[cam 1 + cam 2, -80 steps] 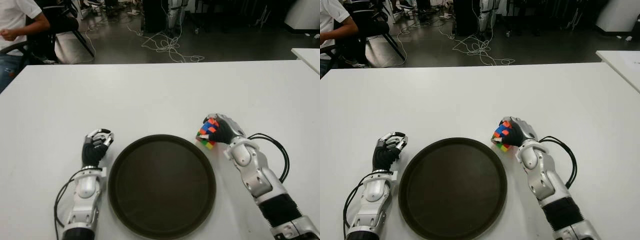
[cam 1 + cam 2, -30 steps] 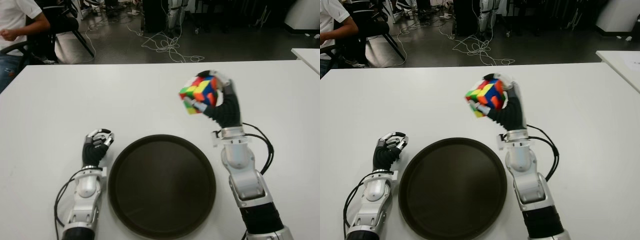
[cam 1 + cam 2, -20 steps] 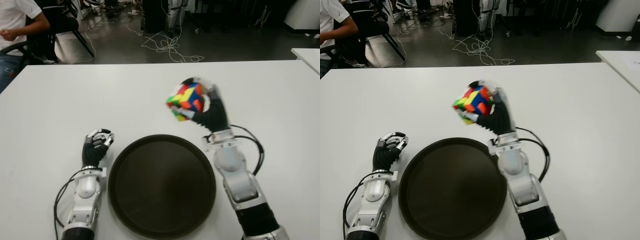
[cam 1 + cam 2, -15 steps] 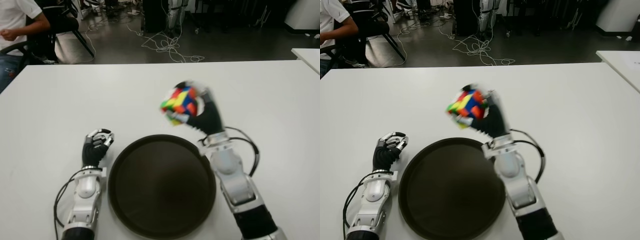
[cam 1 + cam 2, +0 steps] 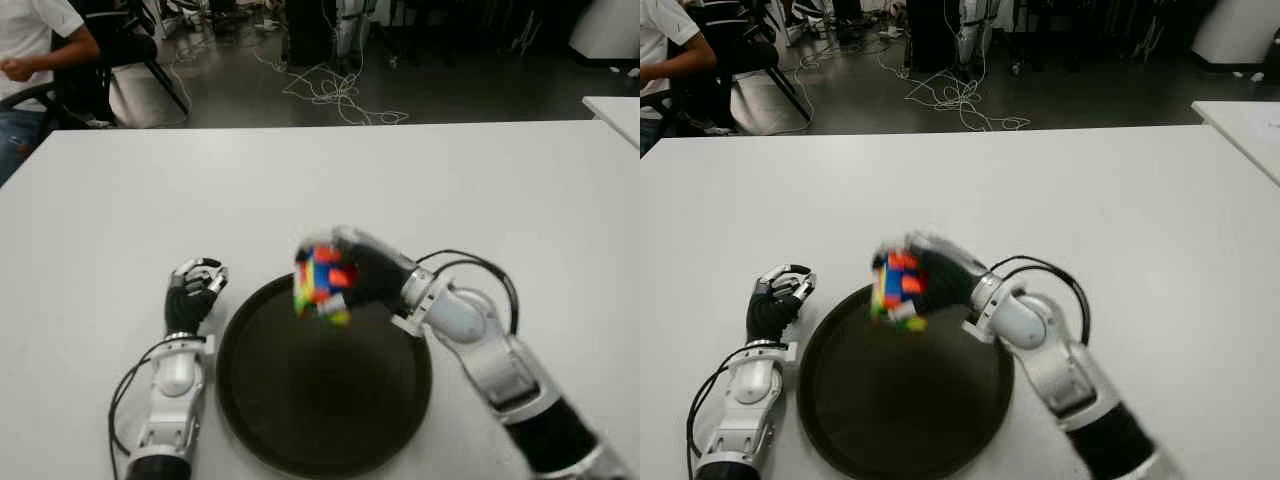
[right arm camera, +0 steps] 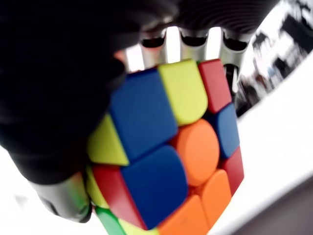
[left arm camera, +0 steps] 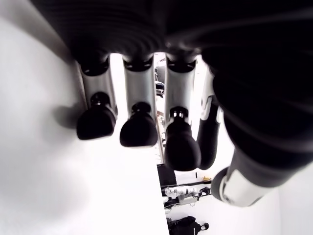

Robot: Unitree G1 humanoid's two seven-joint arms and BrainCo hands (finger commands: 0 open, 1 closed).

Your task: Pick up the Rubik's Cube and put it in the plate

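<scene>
— Cube position relative to the hand?

— The right hand (image 5: 365,272) holds the Rubik's Cube (image 5: 322,283) on its palm side, with the fingers (image 6: 230,54) wrapped over the top and the thumb pressed against one face. The cube is in the air above the far edge of the plate (image 5: 270,410), toward its left half, and does not touch it. The forearm reaches in across the plate's far right rim.

— And the plate itself?

— It is a dark, round, shallow plate near the table's (image 5: 300,180) front edge, between the two arms. Nothing lies inside it; the cube only hangs over it.

— How does the cube look?

— It is scrambled. The right wrist view shows blue, orange, yellow and red tiles mixed on one face, with green and yellow along a lower edge. It sits tilted in the grasp, one corner pointing down toward the plate.

— The other hand?

— The left hand (image 5: 192,295) shows just beside the plate's left rim, its fingers (image 7: 138,128) curled inward and holding nothing.
</scene>
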